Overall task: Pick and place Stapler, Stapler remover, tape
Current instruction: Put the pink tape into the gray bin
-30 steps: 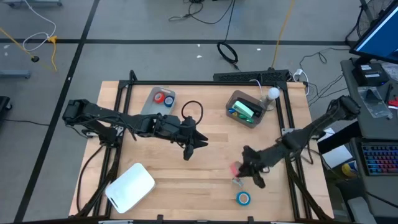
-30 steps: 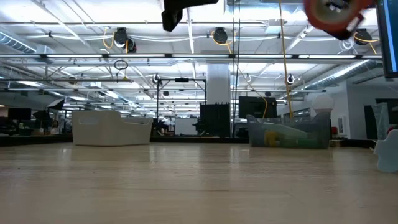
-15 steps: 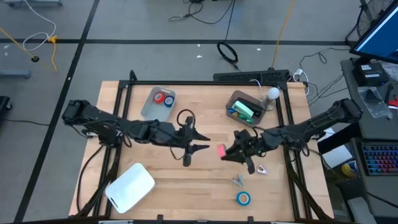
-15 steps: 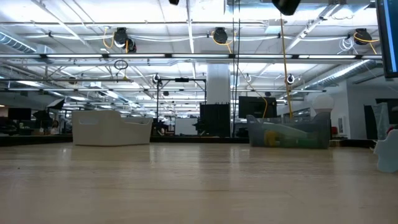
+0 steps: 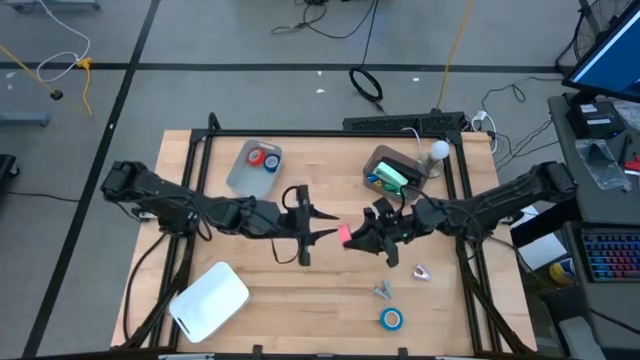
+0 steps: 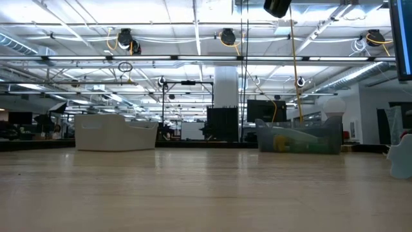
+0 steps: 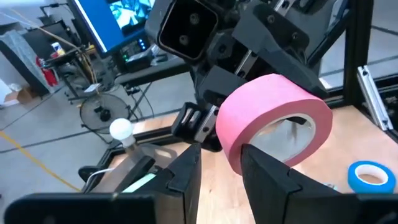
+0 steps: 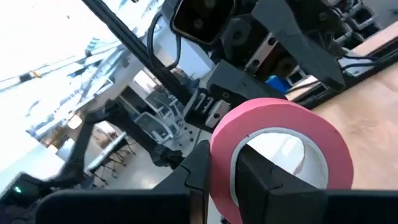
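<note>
High view: I am bringing the right gripper (image 5: 352, 238) in from the counter's right front area to mid-counter, carrying the pink tape roll (image 5: 345, 236) clear of the surface. The left gripper (image 5: 318, 236) is now facing it, almost touching the roll, so I judge a handover is beginning. A blue tape roll (image 5: 391, 319) is lying near the front edge. The tray (image 5: 238, 170) toward the rear left is holding two rolls; open counter separates it from the grippers.

Low view: the counter surface ahead is showing nothing in the way.

Left wrist view: the left jaws are standing narrowly apart, straddling the roll's wall (image 7: 261, 118).

Right wrist view: the right jaws are gripping the roll (image 8: 273, 134).
</note>
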You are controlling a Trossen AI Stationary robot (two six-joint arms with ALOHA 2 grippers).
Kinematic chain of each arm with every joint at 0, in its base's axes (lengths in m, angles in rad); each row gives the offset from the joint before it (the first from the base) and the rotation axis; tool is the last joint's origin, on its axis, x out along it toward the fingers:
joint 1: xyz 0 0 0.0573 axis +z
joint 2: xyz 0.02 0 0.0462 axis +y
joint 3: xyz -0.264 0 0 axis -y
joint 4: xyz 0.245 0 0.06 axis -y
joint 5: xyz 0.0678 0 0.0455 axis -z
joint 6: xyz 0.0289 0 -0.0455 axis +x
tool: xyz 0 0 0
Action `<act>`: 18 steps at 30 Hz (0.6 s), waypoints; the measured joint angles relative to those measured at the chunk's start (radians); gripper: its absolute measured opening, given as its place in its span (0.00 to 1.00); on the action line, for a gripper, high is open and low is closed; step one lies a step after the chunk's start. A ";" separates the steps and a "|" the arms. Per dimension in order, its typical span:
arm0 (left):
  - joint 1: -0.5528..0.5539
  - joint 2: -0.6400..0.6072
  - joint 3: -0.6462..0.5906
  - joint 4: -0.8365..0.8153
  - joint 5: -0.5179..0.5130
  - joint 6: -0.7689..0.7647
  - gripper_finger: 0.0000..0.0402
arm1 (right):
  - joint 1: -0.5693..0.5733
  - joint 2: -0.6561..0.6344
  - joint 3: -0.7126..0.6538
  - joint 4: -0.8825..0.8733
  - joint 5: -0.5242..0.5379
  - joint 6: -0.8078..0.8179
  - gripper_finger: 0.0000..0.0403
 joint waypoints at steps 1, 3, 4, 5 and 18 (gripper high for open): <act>-0.001 0.003 0.000 0.001 -0.002 0.000 0.29 | -0.001 0.008 0.000 0.015 0.000 0.006 0.09; 0.000 0.011 0.000 0.007 -0.002 -0.001 0.29 | -0.004 0.018 0.000 0.025 -0.002 0.015 0.09; -0.001 0.012 0.000 0.001 -0.001 -0.001 0.29 | -0.004 0.024 0.000 0.029 -0.001 0.020 0.09; -0.003 0.013 0.000 -0.005 -0.003 -0.001 0.29 | -0.004 0.030 -0.001 0.035 -0.002 0.021 0.09; -0.002 0.017 0.000 0.009 -0.020 -0.029 0.29 | -0.041 0.034 -0.001 0.047 -0.007 0.033 0.09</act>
